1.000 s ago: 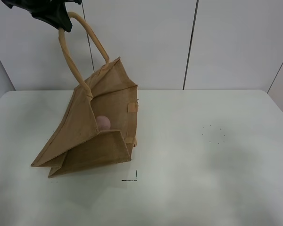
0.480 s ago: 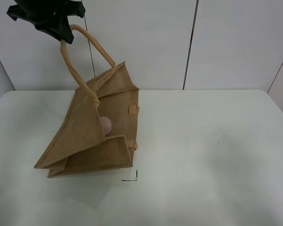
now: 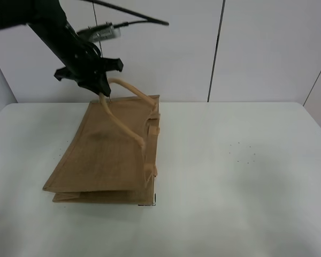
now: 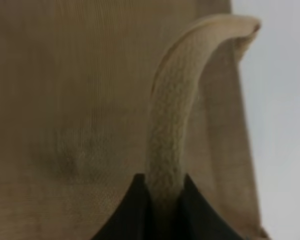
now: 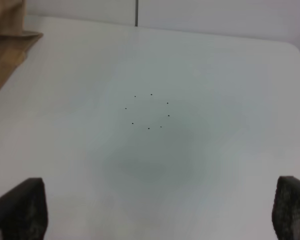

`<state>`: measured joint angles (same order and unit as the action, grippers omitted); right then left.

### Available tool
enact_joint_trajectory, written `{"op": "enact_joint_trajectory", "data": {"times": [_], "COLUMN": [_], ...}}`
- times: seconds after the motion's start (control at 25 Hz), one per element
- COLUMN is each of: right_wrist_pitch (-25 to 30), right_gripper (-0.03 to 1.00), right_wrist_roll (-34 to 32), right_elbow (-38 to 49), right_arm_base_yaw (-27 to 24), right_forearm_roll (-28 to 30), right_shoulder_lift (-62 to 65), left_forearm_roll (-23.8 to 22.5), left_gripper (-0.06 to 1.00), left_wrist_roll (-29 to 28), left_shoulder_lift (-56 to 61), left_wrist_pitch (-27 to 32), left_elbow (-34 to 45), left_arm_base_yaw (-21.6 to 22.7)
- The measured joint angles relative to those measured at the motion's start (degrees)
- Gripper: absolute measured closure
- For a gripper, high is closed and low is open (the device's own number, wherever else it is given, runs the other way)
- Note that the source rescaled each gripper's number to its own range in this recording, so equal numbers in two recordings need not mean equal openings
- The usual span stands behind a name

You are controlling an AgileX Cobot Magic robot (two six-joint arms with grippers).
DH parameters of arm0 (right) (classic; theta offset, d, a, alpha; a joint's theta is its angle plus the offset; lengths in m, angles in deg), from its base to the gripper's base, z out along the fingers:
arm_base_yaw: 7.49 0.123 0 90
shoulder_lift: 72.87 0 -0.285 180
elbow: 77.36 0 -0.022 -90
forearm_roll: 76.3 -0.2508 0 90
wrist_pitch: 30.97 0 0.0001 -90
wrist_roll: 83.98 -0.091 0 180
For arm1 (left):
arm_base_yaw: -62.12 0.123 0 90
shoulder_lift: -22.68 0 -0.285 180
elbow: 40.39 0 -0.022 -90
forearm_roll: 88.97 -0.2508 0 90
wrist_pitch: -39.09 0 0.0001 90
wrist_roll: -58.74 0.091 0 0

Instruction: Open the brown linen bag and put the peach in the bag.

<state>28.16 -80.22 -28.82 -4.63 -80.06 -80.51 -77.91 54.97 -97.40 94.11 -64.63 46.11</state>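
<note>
Bench: white, carrying the brown linen bag on its left half, where it lies collapsed nearly flat with its mouth toward the right. Upper loop handle: pinched between the closed jaws of the left end effector, a hold suited to raising the top panel and parting the mouth. Right end effector: spread wide and empty above the bare right half, clear of the bag. Peach: not visible anywhere on the bench; presumably hidden inside the bag.
</note>
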Motion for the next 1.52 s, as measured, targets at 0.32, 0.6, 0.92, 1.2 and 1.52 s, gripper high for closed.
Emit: {"op": "enact_joint_trajectory", "data": {"times": [0.32,0.6,0.92,1.2,1.52], "right_wrist_pitch": [0.0,0.0,0.0,0.0,0.0], "right_gripper": [-0.03,-0.03,-0.03,-0.03,-0.03], "right_wrist_roll": [0.0,0.0,0.0,0.0,0.0], "right_elbow": [0.0,0.0,0.0,0.0,0.0], "right_arm_base_yaw": [0.0,0.0,0.0,0.0,0.0], "right_forearm_roll": [0.0,0.0,0.0,-0.1,-0.1], "right_shoulder_lift": [0.0,0.0,0.0,0.0,0.0], "left_forearm_roll": [4.6,5.2,-11.1,-15.6,-15.0], "left_gripper": [0.92,0.06,-0.05,-0.05,-0.05], "left_wrist_roll": [5.3,8.7,1.8,-1.1,-0.4], "left_shoulder_lift": [-10.6,-10.7,-10.7,-10.7,-10.6], "left_wrist_pitch": [-2.5,-2.8,1.7,6.5,10.3], "left_elbow": [0.4,0.5,-2.0,-7.7,-8.1], "left_arm_base_yaw": [0.0,0.0,0.1,4.9,13.2]}}
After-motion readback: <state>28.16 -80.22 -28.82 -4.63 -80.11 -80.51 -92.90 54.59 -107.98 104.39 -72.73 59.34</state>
